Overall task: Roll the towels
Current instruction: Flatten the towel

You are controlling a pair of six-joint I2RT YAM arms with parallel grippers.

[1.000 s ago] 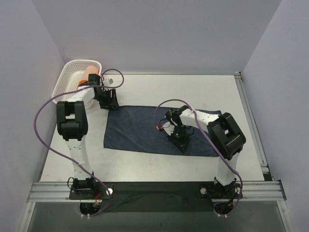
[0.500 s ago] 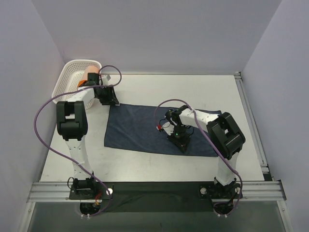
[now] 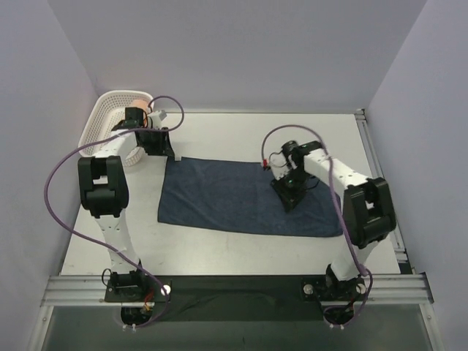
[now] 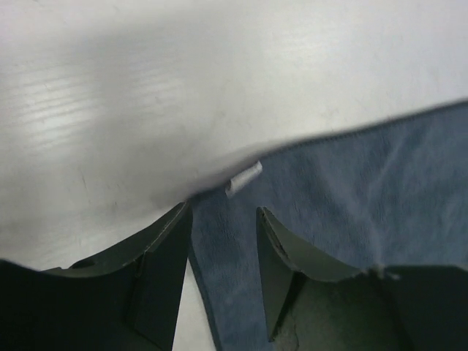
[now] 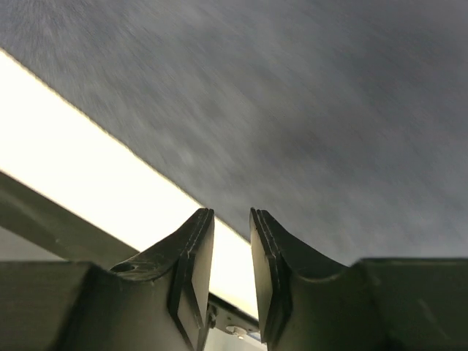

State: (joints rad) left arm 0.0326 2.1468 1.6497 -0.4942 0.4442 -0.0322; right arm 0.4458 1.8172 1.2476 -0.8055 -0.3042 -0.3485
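A dark navy-blue towel [image 3: 241, 197] lies spread flat across the middle of the table. My left gripper [image 3: 170, 153] is at its far left corner. In the left wrist view the left gripper [image 4: 223, 212] is open, and the towel [image 4: 351, 190] corner with its small white tag [image 4: 243, 179] lies between the fingers. My right gripper [image 3: 292, 199] hovers over the right part of the towel. In the right wrist view its [image 5: 230, 213] jaws stand narrowly apart with nothing between them, the towel [image 5: 292, 110] beyond. An orange towel [image 3: 144, 112] sits in the basket, partly hidden by my left arm.
A white lattice basket [image 3: 102, 117] stands at the far left corner of the table. A metal rail [image 3: 380, 183] runs along the right edge and another [image 3: 234, 287] along the front. Walls close in on the left, back and right.
My right gripper has left the middle of the navy towel, moved right and farther back, and its jaws have parted slightly. My left gripper has narrowed and shifted slightly back-left, near the towel's far left corner.
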